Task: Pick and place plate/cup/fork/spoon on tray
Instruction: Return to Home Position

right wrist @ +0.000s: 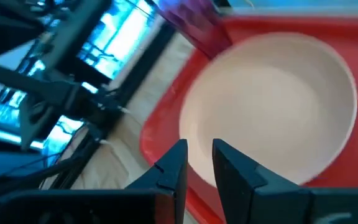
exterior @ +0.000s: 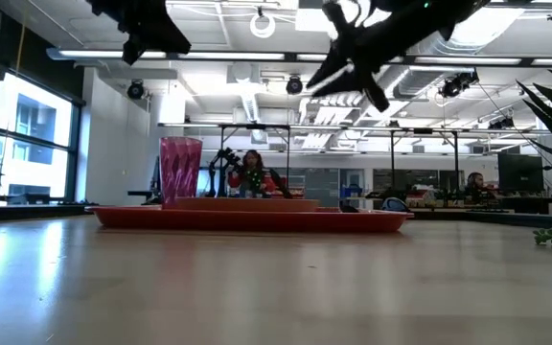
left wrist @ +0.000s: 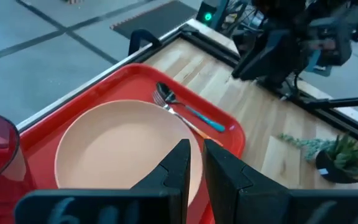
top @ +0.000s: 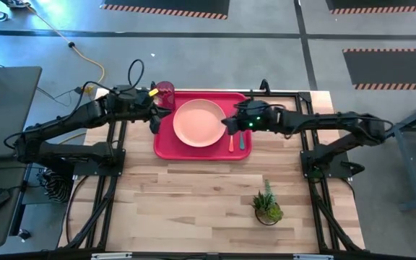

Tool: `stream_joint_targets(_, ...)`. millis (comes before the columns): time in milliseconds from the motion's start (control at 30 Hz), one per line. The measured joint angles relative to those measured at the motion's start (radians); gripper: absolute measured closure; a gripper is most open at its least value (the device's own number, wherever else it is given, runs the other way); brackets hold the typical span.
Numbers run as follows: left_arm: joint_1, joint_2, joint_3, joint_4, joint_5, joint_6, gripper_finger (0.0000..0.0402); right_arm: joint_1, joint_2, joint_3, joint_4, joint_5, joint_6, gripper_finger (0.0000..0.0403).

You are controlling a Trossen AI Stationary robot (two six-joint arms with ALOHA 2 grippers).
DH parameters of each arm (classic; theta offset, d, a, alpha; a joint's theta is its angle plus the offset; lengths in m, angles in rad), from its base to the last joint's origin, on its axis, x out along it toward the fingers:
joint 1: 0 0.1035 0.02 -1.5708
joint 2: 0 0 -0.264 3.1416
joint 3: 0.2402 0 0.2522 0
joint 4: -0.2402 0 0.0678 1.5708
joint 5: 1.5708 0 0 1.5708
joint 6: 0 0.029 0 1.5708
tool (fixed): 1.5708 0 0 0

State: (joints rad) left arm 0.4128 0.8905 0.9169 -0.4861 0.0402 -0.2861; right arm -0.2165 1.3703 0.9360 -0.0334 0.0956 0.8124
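1. Wood table [top: 193,209] carries a small potted plant [top: 267,206] nearest, toward its right side.
2. Farther back lies the tray [top: 166,148] with the plate [top: 199,122] at its middle. The fork [top: 231,143] and spoon [top: 241,141] lie side by side just right of the plate, the fork closer to it.
3. The cup [top: 165,92] stands upright at the tray's far left corner.
4. The left gripper [left wrist: 193,149] hovers over the tray's left edge and the right gripper [right wrist: 197,149] over the plate's right rim. The left is clenched, the right partly open, and both are empty.
5. The low view hides fork and spoon behind the tray's rim. It shows both grippers well above the tray and a person [exterior: 252,172] in the room beyond.
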Motion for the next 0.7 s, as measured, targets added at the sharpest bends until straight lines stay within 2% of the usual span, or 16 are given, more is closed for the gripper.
stream_joint_targets(200, -0.055, -0.086, -0.043, 0.076, -0.028, -0.010, 0.0367, 0.000, -0.090, 0.000, 0.055, -0.028, -0.191, 0.0336)
stream_joint_targets(333, -0.084, -0.184, -0.156, 0.193, -0.052, -0.025, 0.0367, 0.000, -0.115, 0.000, 0.125, -0.037, -0.287, 0.0336)
stream_joint_targets(467, -0.110, -0.277, -0.267, 0.278, -0.053, 0.026, 0.0367, 0.000, -0.116, 0.000, 0.184, -0.028, -0.363, 0.0336)
stream_joint_targets(700, -0.130, -0.427, -0.462, 0.402, -0.100, 0.035, 0.0367, 0.000, -0.116, 0.000, 0.274, -0.027, -0.386, 0.0336)
